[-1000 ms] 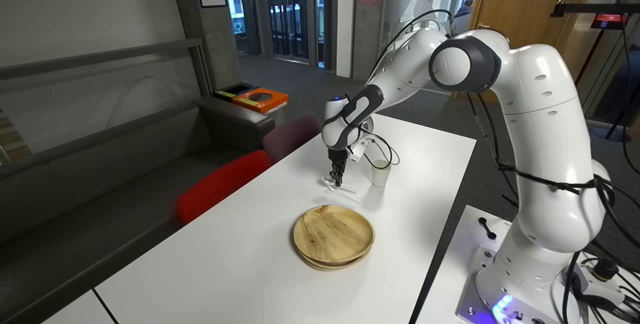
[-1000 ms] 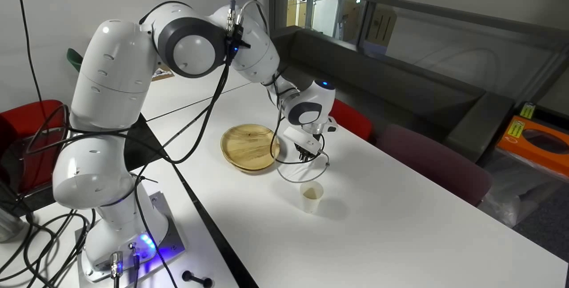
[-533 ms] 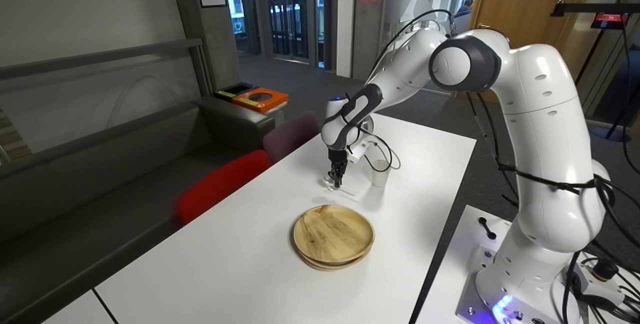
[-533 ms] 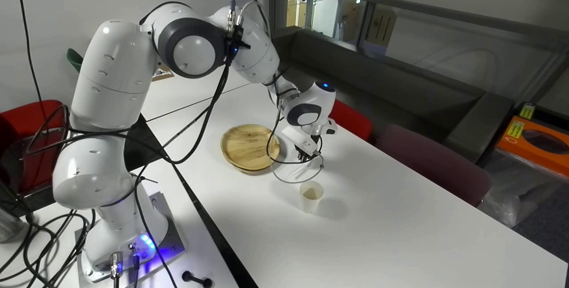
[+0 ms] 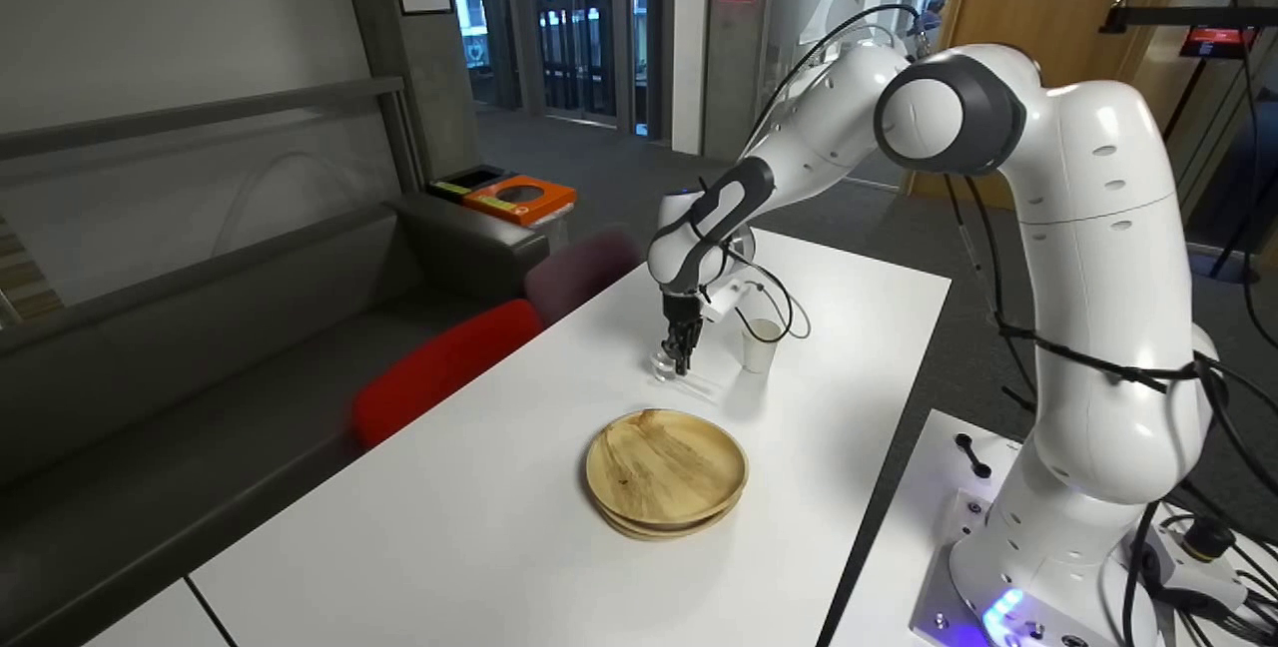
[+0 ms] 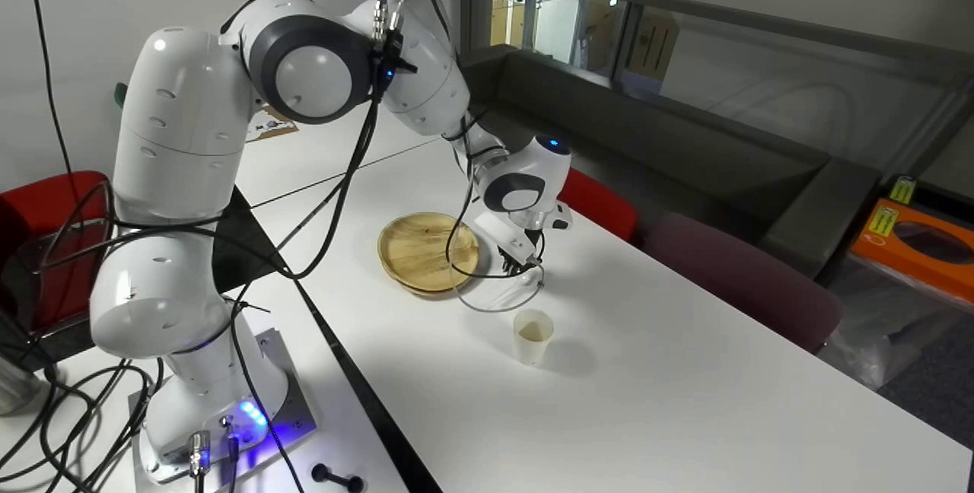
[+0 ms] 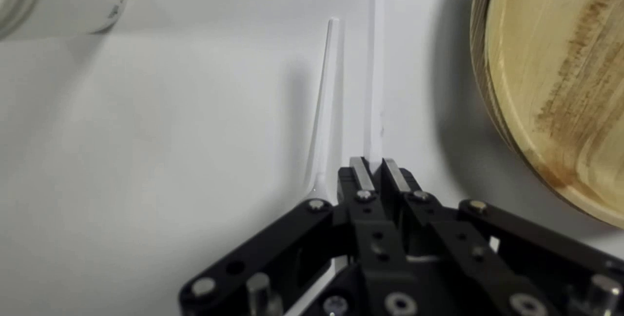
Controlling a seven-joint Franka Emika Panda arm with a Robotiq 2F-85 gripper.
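Observation:
My gripper [image 7: 373,162] is nearly closed, its fingertips around a thin white plastic utensil handle [image 7: 376,72]. Left of it in the wrist view lies a second, clear-white utensil [image 7: 326,96], its wider end hidden behind the gripper linkage. In an exterior view the gripper [image 5: 682,367] points down low over the white table, with a clear rounded utensil end [image 5: 661,364] beside the fingertips. The arm and cables partly cover the gripper [image 6: 511,265] in an exterior view. How far the held utensil stands off the table I cannot tell.
A pale cup [image 5: 758,352] stands upright close to the gripper; its side shows at the wrist view's upper left. Stacked round wooden plates [image 5: 667,467] sit on the other side. Cables loop from the wrist near the cup [image 6: 533,337]. Chairs line the table's far edge.
The arm has drawn back slightly toward its base, the gripper shifting a little with it. The utensils beneath have shifted slightly, their handles now looking closer together. Cup and plates have stayed put.

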